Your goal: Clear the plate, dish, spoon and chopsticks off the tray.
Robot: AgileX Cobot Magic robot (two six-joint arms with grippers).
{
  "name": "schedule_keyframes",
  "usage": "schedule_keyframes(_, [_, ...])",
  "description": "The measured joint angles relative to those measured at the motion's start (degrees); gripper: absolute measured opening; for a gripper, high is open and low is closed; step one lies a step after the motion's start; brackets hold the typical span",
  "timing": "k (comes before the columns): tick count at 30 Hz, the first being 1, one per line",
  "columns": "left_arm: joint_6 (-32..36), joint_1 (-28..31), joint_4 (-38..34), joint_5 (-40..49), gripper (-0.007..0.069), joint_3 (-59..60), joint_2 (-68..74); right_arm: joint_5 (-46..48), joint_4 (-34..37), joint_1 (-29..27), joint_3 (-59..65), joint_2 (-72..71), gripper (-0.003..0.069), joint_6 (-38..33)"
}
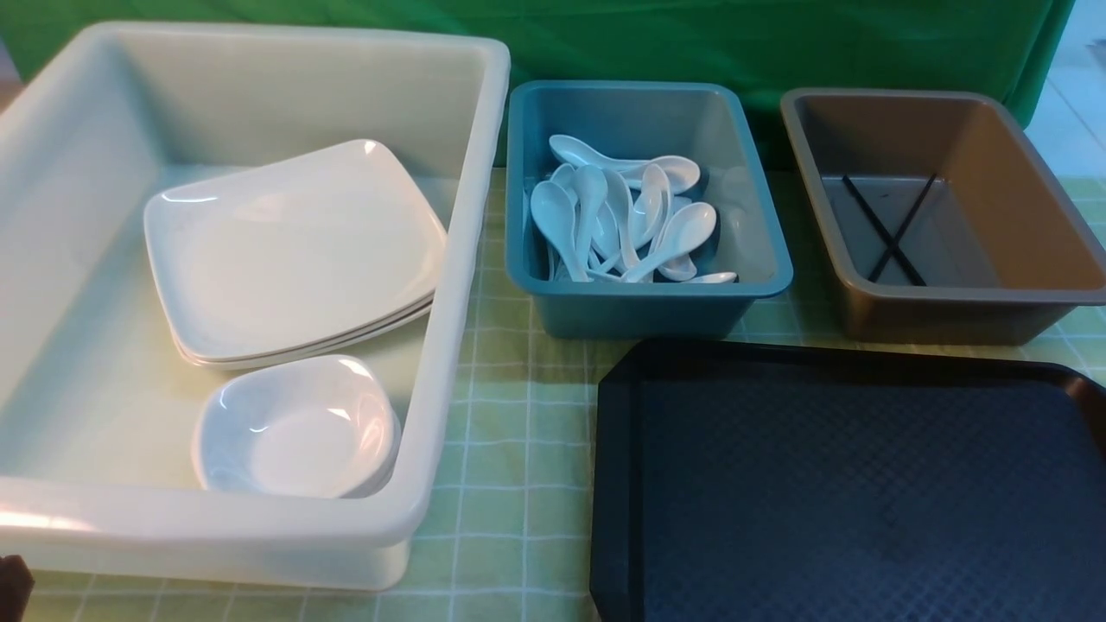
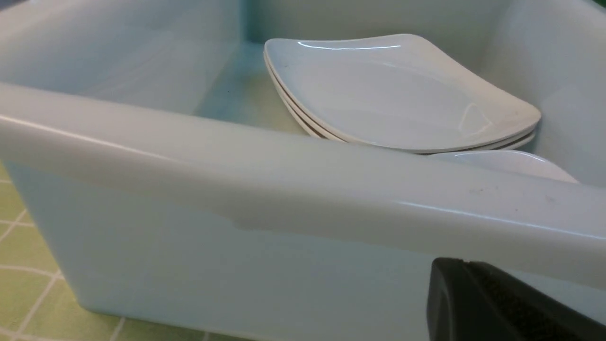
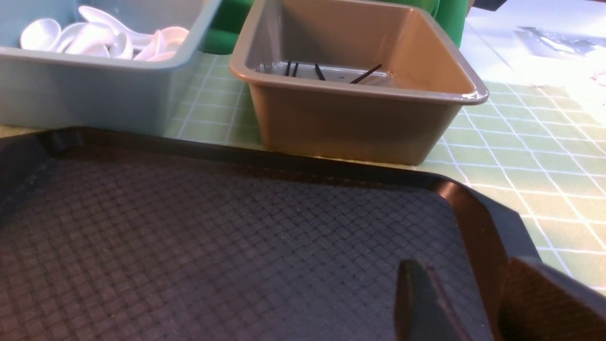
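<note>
Tray (image 1: 851,484) sits at the near right edge of the tablecloth (image 1: 510,484); its textured floor is bare. Plates (image 1: 294,250) stacked in the white bin (image 1: 458,259) at the left edge, toward its far wall. Small dishes (image 1: 298,428) nested just in front of them, by the bin's near wall. Spoons (image 1: 626,220) heaped in the blue bin (image 1: 648,302), mid-cloth toward the far edge. Chopsticks (image 1: 890,229) lie crossed on the floor of the brown bin (image 1: 942,307), far right. Left gripper (image 2: 497,303) clenched, empty, low outside the white bin's near wall. Right gripper (image 3: 473,303) over the tray's right corner, fingers (image 3: 419,303) parted, holding nothing.
</note>
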Motion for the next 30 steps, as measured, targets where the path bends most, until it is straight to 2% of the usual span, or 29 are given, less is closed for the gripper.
schedule_keyframes(30, [-0.17,-0.01,0.64,-0.05,-0.0010,0.05,0.00,-0.06,0.00,0.00,0.00,0.00,0.0242,0.00])
